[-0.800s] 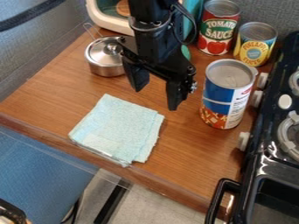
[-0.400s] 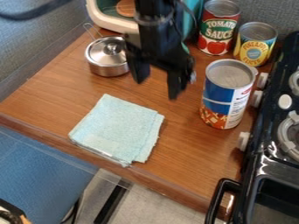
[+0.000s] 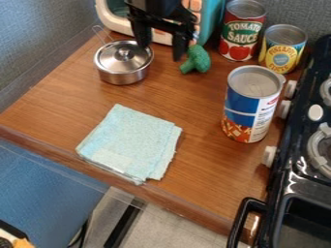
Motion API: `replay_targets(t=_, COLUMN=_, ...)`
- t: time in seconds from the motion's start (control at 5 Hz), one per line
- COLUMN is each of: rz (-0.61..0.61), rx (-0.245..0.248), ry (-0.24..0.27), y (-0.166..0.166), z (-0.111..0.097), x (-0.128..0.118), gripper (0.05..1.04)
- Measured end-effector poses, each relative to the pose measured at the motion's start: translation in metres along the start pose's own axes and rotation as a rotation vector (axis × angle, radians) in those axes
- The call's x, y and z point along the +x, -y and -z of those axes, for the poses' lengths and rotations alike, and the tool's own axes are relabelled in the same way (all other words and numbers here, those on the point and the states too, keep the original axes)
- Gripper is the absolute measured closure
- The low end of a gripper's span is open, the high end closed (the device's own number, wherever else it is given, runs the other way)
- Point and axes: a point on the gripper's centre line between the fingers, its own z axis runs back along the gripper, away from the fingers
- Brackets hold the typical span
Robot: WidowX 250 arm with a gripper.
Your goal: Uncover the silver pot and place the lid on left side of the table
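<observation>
My gripper point(image 3: 160, 51) is open at the top of the view, its two fingers apart with nothing between them. It hangs just right of and slightly behind the silver pot point(image 3: 123, 76), near the pot's rim. The silver lid point(image 3: 125, 56) with its round knob rests on the pot, and a thin wire handle sticks up behind. The pot stands at the left rear of the wooden table point(image 3: 61, 106).
A green toy broccoli point(image 3: 199, 59) lies right of the gripper. A toy microwave point(image 3: 209, 24) is behind, three cans stand to the right, one being the tall blue can point(image 3: 242, 109), beside a black stove point(image 3: 297, 169). A folded cloth point(image 3: 132, 142) lies in front.
My gripper has moved up and back in the view, away from the cloth, staying open. The pot and the broccoli are now less covered by the arm.
</observation>
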Motion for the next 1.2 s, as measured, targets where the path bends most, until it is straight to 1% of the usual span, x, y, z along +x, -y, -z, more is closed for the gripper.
replay_targets(t=0.2, rz=-0.056, rx=0.036, ry=-0.002, y=-0.036, z=0.010, x=0.024, gripper=0.082)
replay_targets(t=0.4, rz=-0.106, rx=0.058, ry=-0.005, y=-0.065, z=0.019, x=0.034, gripper=0.082)
replay_targets(t=0.6, rz=-0.112, rx=0.049, ry=-0.041, y=-0.072, z=0.030, x=0.028, gripper=0.082)
replay_targets(t=0.8, rz=-0.136, rx=0.024, ry=-0.040, y=-0.078, z=0.034, x=0.025, gripper=0.082)
replay_targets(t=1.0, rz=-0.146, rx=0.000, ry=-0.078, y=-0.077, z=0.050, x=0.020, gripper=0.082)
replay_targets(t=1.2, rz=-0.155, rx=-0.014, ry=-0.105, y=-0.075, z=0.061, x=0.016, gripper=0.092)
